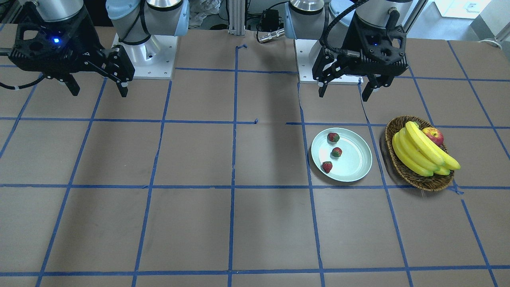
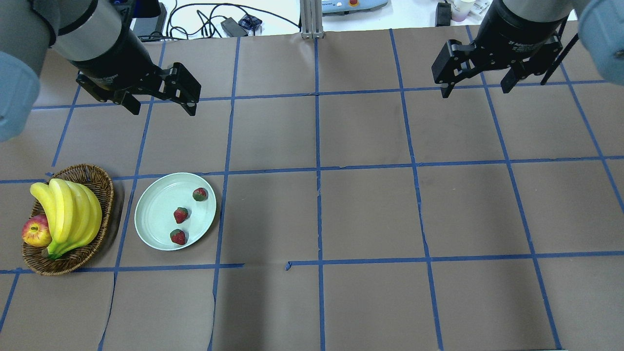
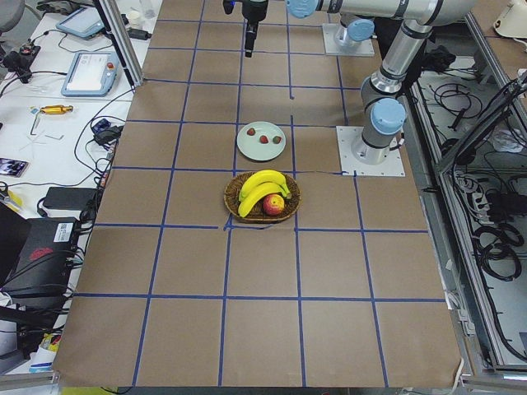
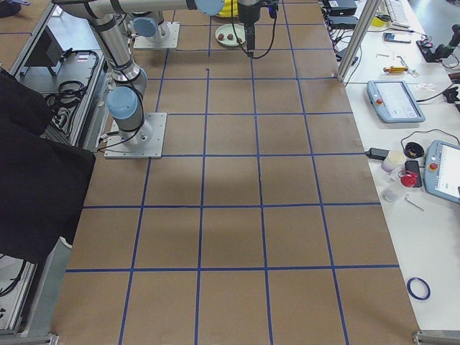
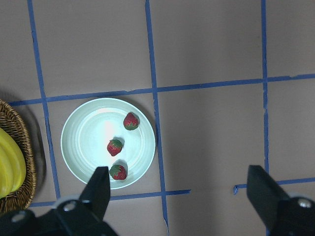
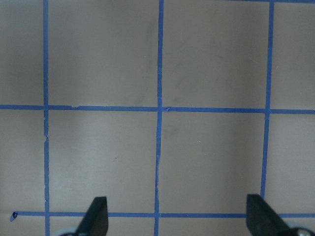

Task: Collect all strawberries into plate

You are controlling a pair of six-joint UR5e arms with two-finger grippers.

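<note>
The left arm (image 3: 394,62) and right arm (image 4: 118,43) are presenting silver-grey tube sections with pale blue joint caps (image 3: 384,117). Each is standing on a square white base plate (image 1: 159,65) that is showing small screw heads near its edges. The left gripper (image 1: 343,95) and right gripper (image 1: 99,92) are appearing as matt black, angular housings with open cut-outs and two slim black fingers, while a blue indicator light (image 1: 56,40) is glowing on the right wrist housing and a black cable (image 1: 326,36) is looping down the left wrist.
</note>
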